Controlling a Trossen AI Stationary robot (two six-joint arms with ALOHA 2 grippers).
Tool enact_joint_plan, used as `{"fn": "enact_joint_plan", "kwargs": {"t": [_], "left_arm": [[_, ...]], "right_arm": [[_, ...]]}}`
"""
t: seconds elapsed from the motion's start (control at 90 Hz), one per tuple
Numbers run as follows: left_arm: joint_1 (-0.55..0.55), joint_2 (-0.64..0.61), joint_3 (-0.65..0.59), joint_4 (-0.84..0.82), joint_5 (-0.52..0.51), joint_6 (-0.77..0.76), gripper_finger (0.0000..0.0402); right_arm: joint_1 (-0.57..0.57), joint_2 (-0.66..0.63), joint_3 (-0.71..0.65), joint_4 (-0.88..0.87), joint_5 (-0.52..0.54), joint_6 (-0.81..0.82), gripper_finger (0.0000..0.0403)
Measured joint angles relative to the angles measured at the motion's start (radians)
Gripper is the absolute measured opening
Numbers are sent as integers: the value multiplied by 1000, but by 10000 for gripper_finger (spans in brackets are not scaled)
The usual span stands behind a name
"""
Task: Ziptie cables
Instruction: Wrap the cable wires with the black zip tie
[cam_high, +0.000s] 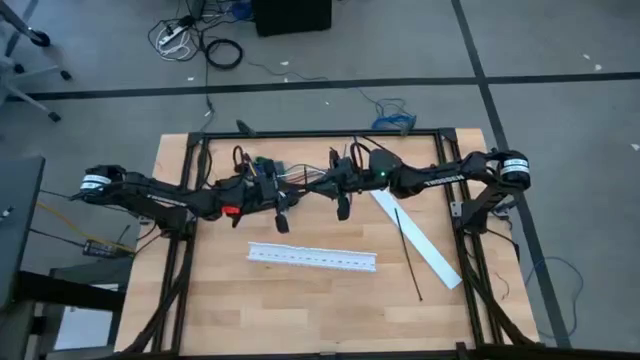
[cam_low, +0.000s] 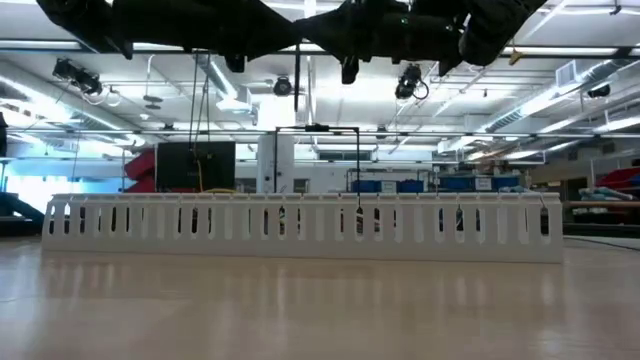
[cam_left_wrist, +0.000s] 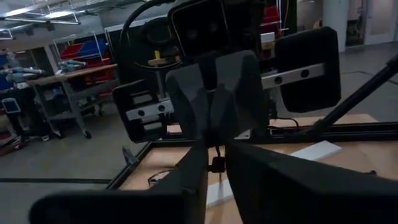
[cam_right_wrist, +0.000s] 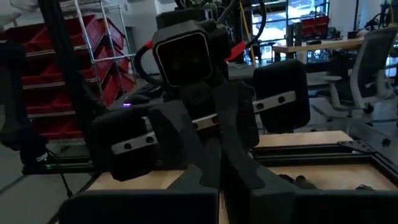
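Note:
Both arms meet high over the table's far middle, fingertip to fingertip. My left gripper (cam_high: 288, 203) and my right gripper (cam_high: 338, 192) are both shut. The cables (cam_high: 308, 181), a few thin wires, lie on the table beneath them. In the left wrist view only a short dark strand (cam_left_wrist: 216, 163) shows between the two pairs of fingertips. The ziptie (cam_high: 408, 254), a thin black strap, lies flat on the table's right half, next to a white flat strip. My left gripper is shut and does not hold the cables, coming level from the table's left. The wires lie on the table. My right gripper is shut and does not hold the cables, coming level from the table's right and facing the left gripper. The wires lie on the table below the two grippers.
A long white slotted channel (cam_high: 312, 257) lies across the table's middle, nearer than the grippers, and fills the low view (cam_low: 300, 228). A white flat strip (cam_high: 418, 240) lies slantwise at the right. A black frame (cam_high: 320, 133) borders the table.

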Motion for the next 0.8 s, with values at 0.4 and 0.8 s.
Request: {"fn": "enact_joint_plan", "kwargs": {"t": [0.4,0.8], "left_arm": [[1,0,0,5,13,1,22],[1,59,1,31,16,-3,21]], "right_arm": [[4,0,0,24,-11,0,0],[17,0,0,46,-6,-9,0]]}}
